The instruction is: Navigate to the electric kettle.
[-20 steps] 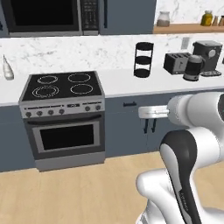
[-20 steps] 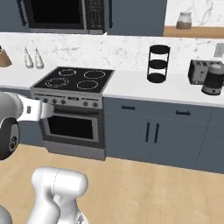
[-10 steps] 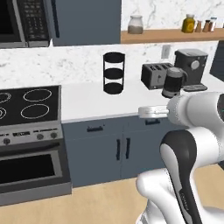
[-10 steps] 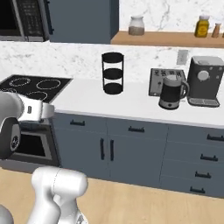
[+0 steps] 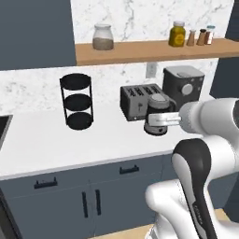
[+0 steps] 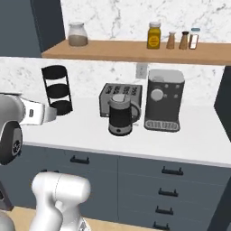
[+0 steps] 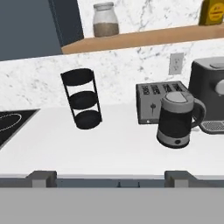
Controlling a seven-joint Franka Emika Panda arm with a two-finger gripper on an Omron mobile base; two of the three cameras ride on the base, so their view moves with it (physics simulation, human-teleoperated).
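1. The base had driven right along the white marble-look counter [image 6: 90, 135] since a second ago. The whole scene slid left in both base views, so that was the camera travelling, not the things moving.
2. The black stove top, centre of view a second ago and at the left edge half a second ago, was now only a dark corner [image 7: 13, 124] at the left of the hand view. By my judgement the drive was nearly done.
3. The large dark grey boxy coffee machine [image 6: 164, 99] stood at the back right, just beside the silver slotted toaster [image 6: 119, 94].
4. The black three-tier wire rack [image 5: 77, 100] had gone from right of centre to left of centre, well apart from the toaster.
5. The small black tapered electric kettle [image 6: 121, 115] with its pale grey lid stood upright on the counter in front of the toaster, near the coffee machine, close to the middle of the right base view. In the left base view the arm covered part of it.
6. The wooden shelf [image 6: 135, 49] carried a glass jar and spice bottles.
7. The gripper [image 7: 109, 177] hung above the counter edge, carrying nothing, its two dark fingertips [image 7: 41, 177] standing well apart.
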